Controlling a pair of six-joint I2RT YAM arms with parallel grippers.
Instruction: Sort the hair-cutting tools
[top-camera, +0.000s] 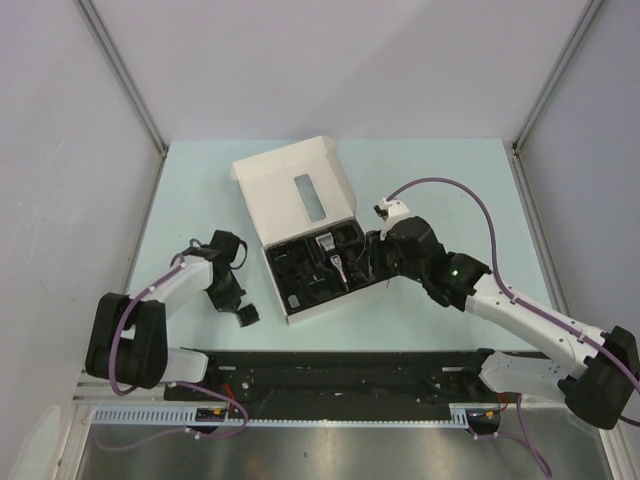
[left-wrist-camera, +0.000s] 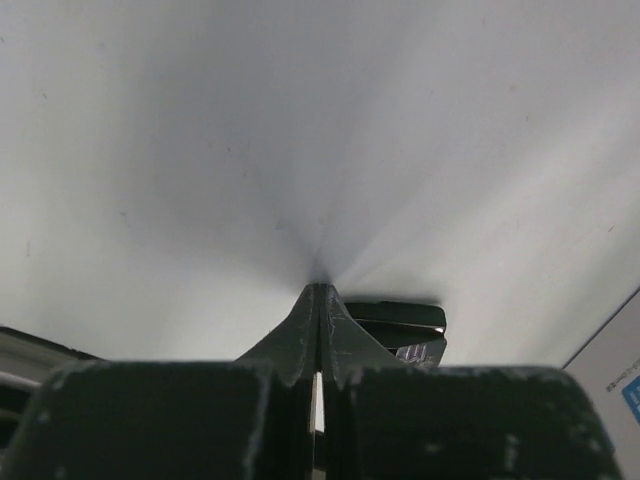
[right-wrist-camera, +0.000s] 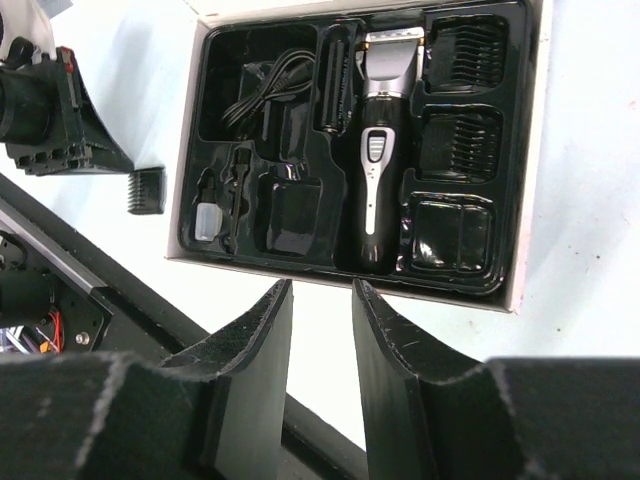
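The white box (top-camera: 268, 187) lies open at the table's centre with a black tray (right-wrist-camera: 300, 40) inside. In the tray I see the black-and-silver clipper (right-wrist-camera: 376, 150), a coiled black cable (right-wrist-camera: 268, 85), two comb guards (right-wrist-camera: 460, 145) and a thin black brush (right-wrist-camera: 238, 195). One more comb guard (top-camera: 246, 315) lies on the table left of the box; it also shows in the left wrist view (left-wrist-camera: 402, 325). My left gripper (left-wrist-camera: 320, 292) is shut and empty, tips down at the table beside that guard. My right gripper (right-wrist-camera: 320, 292) is open and empty, hovering at the box's right edge.
The box's lid (top-camera: 300, 180) stands open toward the back. A small clear bottle (right-wrist-camera: 205, 220) sits in the tray near the brush. The black rail (top-camera: 340, 375) runs along the near edge. Grey walls enclose the table on the left, right and back.
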